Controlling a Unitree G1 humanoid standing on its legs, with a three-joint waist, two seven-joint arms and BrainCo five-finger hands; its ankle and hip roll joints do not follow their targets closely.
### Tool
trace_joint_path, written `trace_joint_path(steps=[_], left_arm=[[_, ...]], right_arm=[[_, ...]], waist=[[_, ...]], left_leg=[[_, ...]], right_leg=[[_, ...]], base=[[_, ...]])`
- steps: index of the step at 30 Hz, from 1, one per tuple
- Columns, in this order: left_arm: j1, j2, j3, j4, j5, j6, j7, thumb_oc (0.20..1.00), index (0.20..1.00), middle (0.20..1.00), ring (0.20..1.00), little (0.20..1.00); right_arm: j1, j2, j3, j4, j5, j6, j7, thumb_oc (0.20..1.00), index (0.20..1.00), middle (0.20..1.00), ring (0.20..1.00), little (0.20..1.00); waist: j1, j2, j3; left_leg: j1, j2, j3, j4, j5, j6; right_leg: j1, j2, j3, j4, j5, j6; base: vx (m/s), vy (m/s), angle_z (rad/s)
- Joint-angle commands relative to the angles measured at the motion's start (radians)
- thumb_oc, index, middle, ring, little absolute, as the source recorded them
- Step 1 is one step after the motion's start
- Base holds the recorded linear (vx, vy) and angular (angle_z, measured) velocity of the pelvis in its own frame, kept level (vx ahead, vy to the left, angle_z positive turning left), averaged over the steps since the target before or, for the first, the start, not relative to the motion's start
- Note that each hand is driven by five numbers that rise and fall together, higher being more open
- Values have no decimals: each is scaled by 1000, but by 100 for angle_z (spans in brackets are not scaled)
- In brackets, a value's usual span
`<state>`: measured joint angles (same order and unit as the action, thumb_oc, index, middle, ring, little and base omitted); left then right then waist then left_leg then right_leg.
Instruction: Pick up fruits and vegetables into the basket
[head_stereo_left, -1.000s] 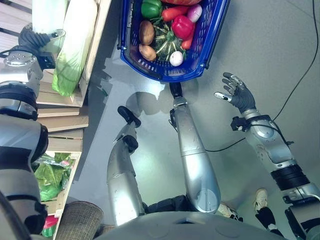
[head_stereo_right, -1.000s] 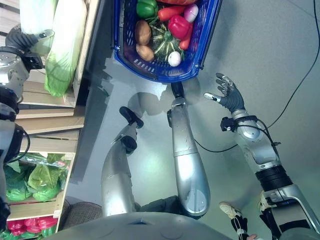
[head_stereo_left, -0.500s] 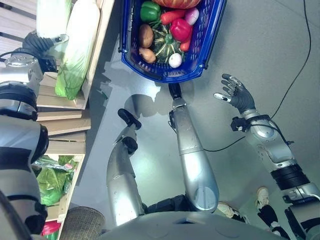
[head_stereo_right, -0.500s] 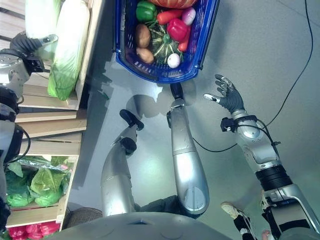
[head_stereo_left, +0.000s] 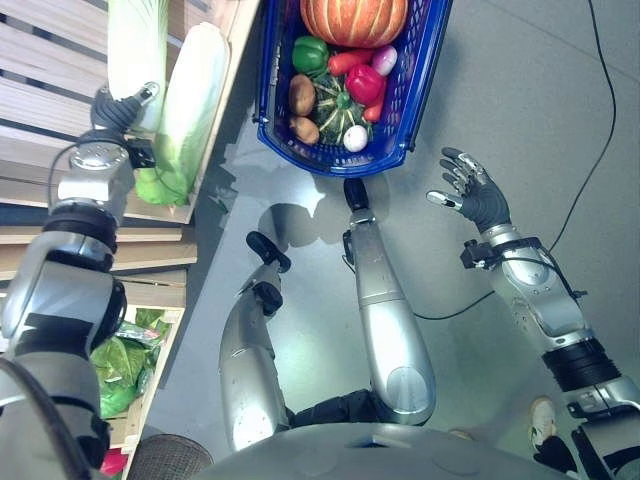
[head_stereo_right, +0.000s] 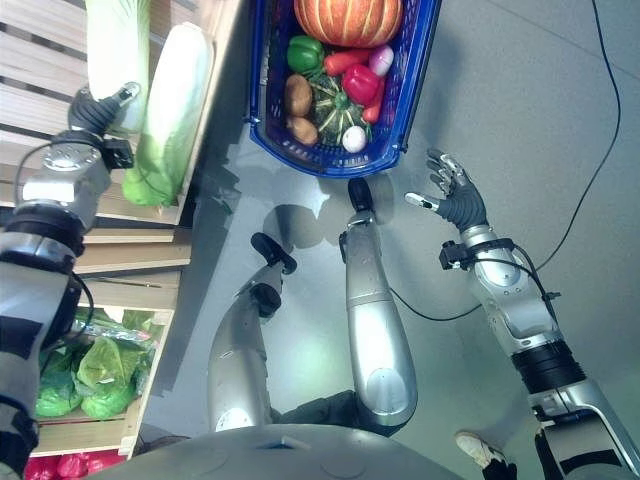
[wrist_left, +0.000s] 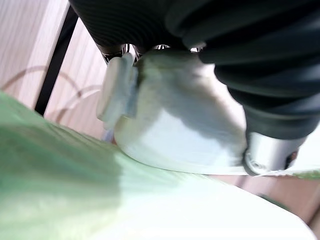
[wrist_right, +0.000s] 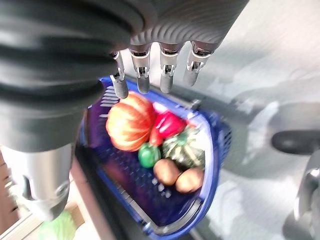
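A blue basket (head_stereo_left: 330, 163) stands on the grey floor ahead of me. It holds an orange pumpkin (head_stereo_left: 353, 18), a green pepper (head_stereo_left: 310, 52), a red pepper (head_stereo_left: 365, 82), two potatoes (head_stereo_left: 302, 95), a striped squash (head_stereo_left: 335, 105) and a small white onion (head_stereo_left: 354, 138). Two napa cabbages lie on the wooden shelf (head_stereo_left: 50, 60) to the left. My left hand (head_stereo_left: 115, 108) grips the base of the left cabbage (head_stereo_left: 135, 45), with its thumb across it. The other cabbage (head_stereo_left: 190, 100) lies beside it. My right hand (head_stereo_left: 475, 192) hovers open over the floor, right of the basket.
Bagged leafy greens (head_stereo_left: 110, 370) fill a lower shelf at the left. A wicker basket (head_stereo_left: 165, 462) stands below them. A person's shoe (head_stereo_right: 480, 450) shows at the lower right.
The camera has tilted, so the whole scene has slid down and right and the pumpkin now shows. My left hand stays on the cabbage. The right hand remains open.
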<state>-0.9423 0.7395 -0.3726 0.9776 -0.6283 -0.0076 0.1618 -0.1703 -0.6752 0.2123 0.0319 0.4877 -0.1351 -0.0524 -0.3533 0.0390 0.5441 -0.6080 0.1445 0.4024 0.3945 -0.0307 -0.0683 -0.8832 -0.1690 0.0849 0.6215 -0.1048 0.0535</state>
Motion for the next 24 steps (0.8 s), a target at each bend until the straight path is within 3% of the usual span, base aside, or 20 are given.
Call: trace_joint_path(steps=[1, 7, 11, 12, 14, 18, 19, 24], left_arm=[[40, -89, 59, -113, 7, -133, -21, 200, 200, 200, 200, 200], [144, -76, 118, -235, 17, -226, 5, 200, 200, 200, 200, 200], [192, -99, 117, -309, 96, -273, 27, 200, 200, 200, 200, 200], [209, -109, 114, -354, 161, -290, 45, 200, 200, 200, 200, 200], [232, -117, 109, -406, 201, -303, 55, 200, 200, 200, 200, 200], [257, -124, 99, -473, 262, -312, 62, 200, 200, 200, 200, 200], [270, -126, 99, -499, 281, -315, 57, 200, 200, 200, 200, 200], [291, -119, 73, -554, 360, -315, 45, 200, 200, 200, 200, 200]], right_arm=[[68, -10, -44, -65, -12, -91, 35, 1000, 1000, 1000, 1000, 1000], [54, 9, -61, -141, 75, -105, 139, 1000, 1000, 1000, 1000, 1000], [-36, 38, -44, -182, 123, -38, 180, 1000, 1000, 1000, 1000, 1000], [-95, 59, -31, -198, 162, 19, 181, 1000, 1000, 1000, 1000, 1000], [-164, 92, -15, -211, 207, 75, 159, 1000, 1000, 1000, 1000, 1000], [-262, 150, 25, -219, 230, 125, 104, 1000, 1000, 1000, 1000, 1000], [-306, 169, 42, -223, 228, 145, 70, 1000, 1000, 1000, 1000, 1000], [-386, 207, 69, -204, 292, 183, -19, 1000, 1000, 1000, 1000, 1000]], waist=[[-11, 18, -24], [31, 34, -24], [69, 43, -24], [91, 45, -24], [115, 45, -24], [149, 41, -24], [165, 38, -24], [197, 31, -29]], left_leg=[[12, 32, -11, 77, -59, -53], [115, 21, -26, 39, -46, -52], [170, 11, -45, 23, -42, -49], [190, 9, -52, 21, -46, -47], [211, 8, -62, 22, -47, -45], [240, 7, -75, 23, -50, -40], [242, 7, -72, 16, -25, -25], [286, 1, -92, 14, -30, -17]], right_leg=[[39, 9, -63, -56, -12, 10], [158, -21, -104, -90, -23, 10], [233, -34, -129, -108, -27, 8], [267, -40, -142, -113, -30, 8], [302, -44, -156, -117, -32, 7], [354, -51, -177, -121, -37, 5], [369, -53, -191, -137, -7, -6], [430, -59, -209, -144, -4, -7]], base=[[-19, 17, 6], [-36, -15, 9], [-20, -48, 17], [-11, -91, 18], [-6, -86, 15], [-13, -71, 13], [-51, -82, 12], [23, -53, 12]])
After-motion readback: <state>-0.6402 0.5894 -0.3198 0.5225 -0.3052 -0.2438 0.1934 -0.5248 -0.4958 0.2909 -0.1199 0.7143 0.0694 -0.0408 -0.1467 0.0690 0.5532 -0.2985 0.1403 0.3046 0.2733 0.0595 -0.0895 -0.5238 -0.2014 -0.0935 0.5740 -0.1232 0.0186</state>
